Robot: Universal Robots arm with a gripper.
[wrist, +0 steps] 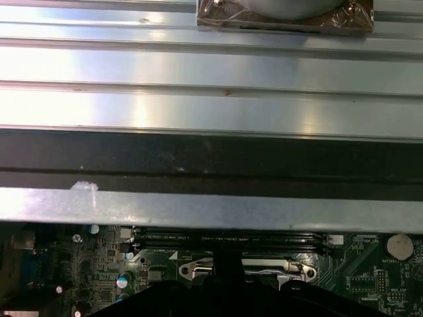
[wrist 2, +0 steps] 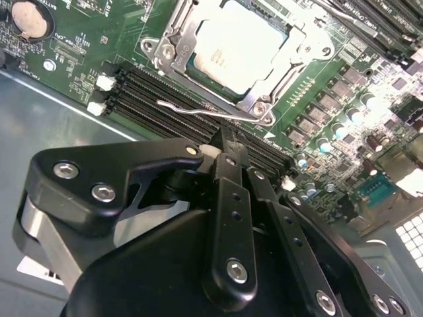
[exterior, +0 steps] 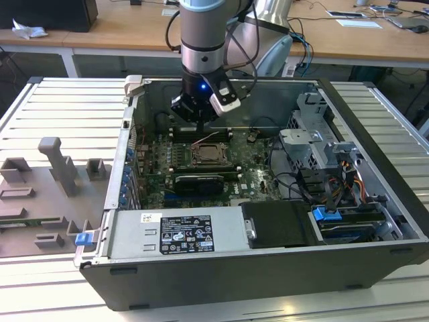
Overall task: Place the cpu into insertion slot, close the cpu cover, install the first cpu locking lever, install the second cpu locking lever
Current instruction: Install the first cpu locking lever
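Silvery cpu cover [wrist 2: 218,59] frames the seated cpu [wrist 2: 239,45]; the claw [wrist 2: 228,142] above looks pinched together, empty.

The arm [exterior: 202,33] comes down steeply from above, its grey cylindrical wrist section nearly vertical; a blue light glows on the black wrist housing just above the end effector [exterior: 200,125]; a white-edged block sits on the wrist at the exterior view's right side, with cables looping off behind it; the end effector [wrist 2: 228,142] is black, its linkage arms studded with silver screws; in the second wrist view its fingers [wrist 2: 229,165] converge to a narrow tip, pressed together with no gap between them, gripping nothing.
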